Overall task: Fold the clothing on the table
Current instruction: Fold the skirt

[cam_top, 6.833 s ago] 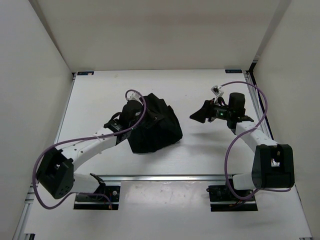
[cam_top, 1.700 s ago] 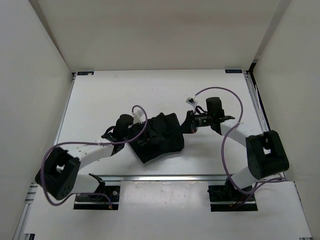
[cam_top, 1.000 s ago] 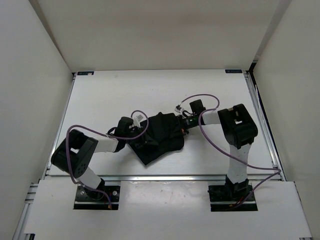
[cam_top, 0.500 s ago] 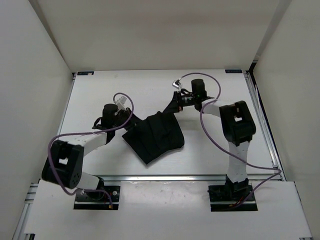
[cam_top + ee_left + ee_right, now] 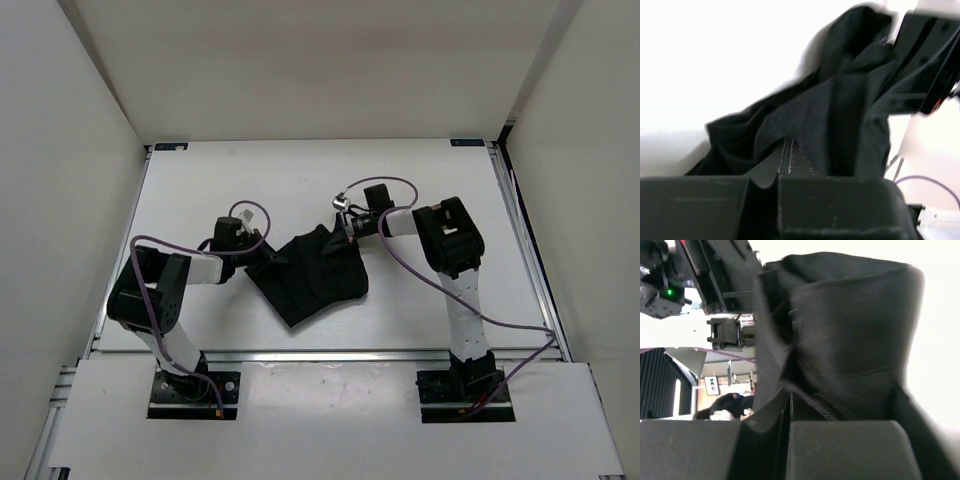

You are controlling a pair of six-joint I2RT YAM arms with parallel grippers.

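**Both pincers clamped on the black clothing at mid-table**

The clothing [image 5: 312, 278] lies bunched in a rough diamond near the middle of the white table [image 5: 200, 180], slightly nearer the arms' bases than the far edge. Its lower corner points toward the near rail.

The left gripper [image 5: 260, 257] reaches in low from the left and meets the garment's left corner. In the left wrist view its jaws are pressed together [image 5: 781, 162] with a ridge of the black fabric [image 5: 840, 115] nipped between them. The cloth rises from there in folds toward the right arm's black hardware.

The right gripper [image 5: 342, 231] comes in from the right at the garment's far corner. In the right wrist view its jaws are likewise together [image 5: 790, 407], pinching an edge of the fabric [image 5: 850, 325]. The fabric stands up from that pinch in a thick, ribbed fold.

The two pincers are near each other, with the far-left edge of the garment between them. A purple cable [image 5: 395, 265] loops from each wrist back along its arm.
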